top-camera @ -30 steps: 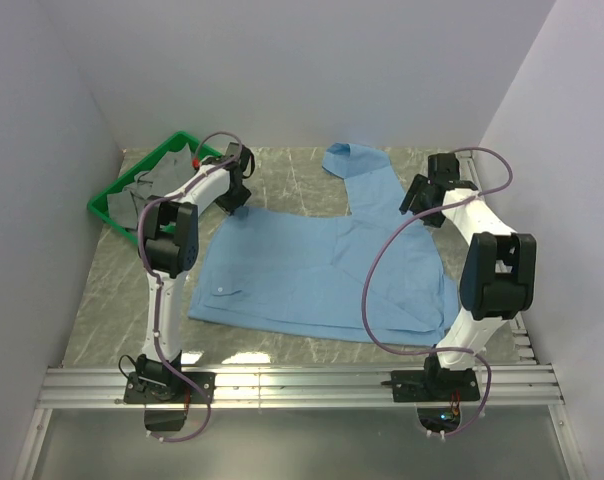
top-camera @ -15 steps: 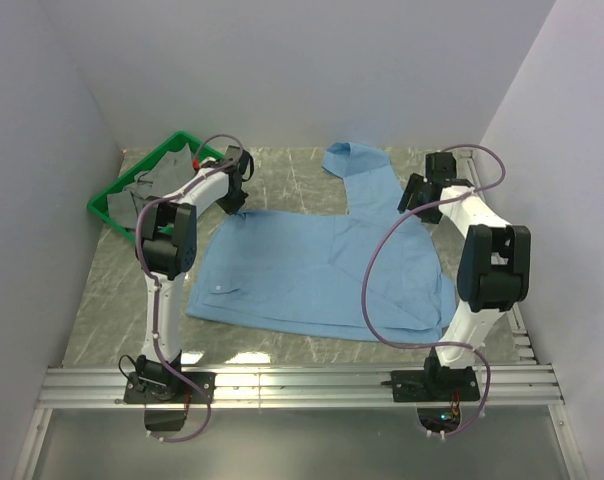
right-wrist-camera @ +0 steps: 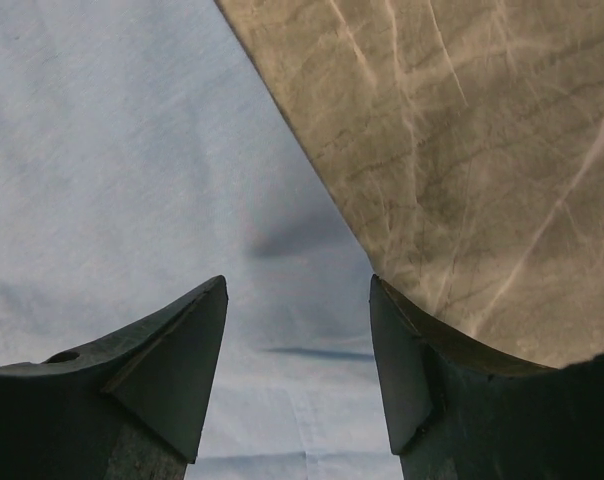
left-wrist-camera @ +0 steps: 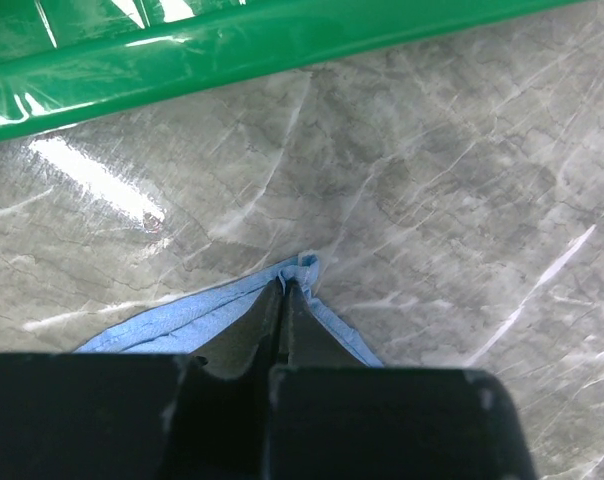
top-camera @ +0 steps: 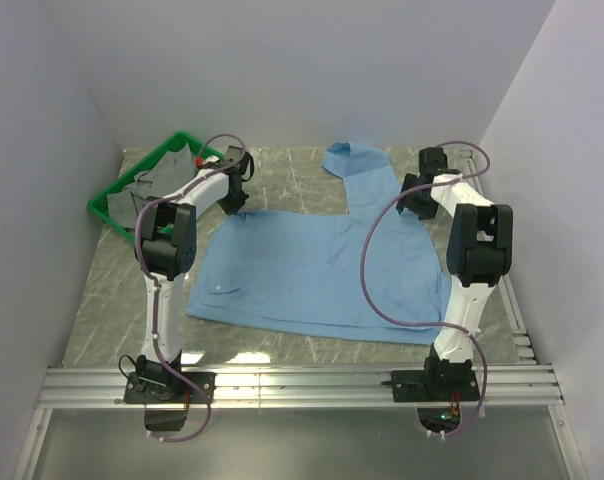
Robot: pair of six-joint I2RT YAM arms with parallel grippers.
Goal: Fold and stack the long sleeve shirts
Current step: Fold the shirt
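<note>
1. Top view: the light blue shirt lies spread nearly flat on the desk, between the two arms. One sleeve reaches toward the far wall.
   - The left jaws are down at the shirt's far-left corner, and the right jaws are at its far-right edge, near the root of that sleeve.
   - The near side, with its sleeve, is already folded in over the body, but no stack of folded shirts is in sight, so I judge the task to be near its start.
   - The green bin at the far left holds some grey cloth. I cannot tell what that cloth is.

2. Left wrist view: the left jaws are closed tight on the corner of the shirt, and a small tuft of cloth pokes out past their tips.
   - The rest of the corner rests on the desk, with the wall of the green bin near but apart from it.
   - This looks like the first hold for the next fold, already made.

3. Right wrist view: the right jaws stand well apart and hold nothing.
   - They hang over the shirt's straight edge, with bare desk just beyond it.
   - This side's hold is not yet made.
   - Left to do, as I judge it: grip here, fold the other sleeve and body, then stack.
</note>
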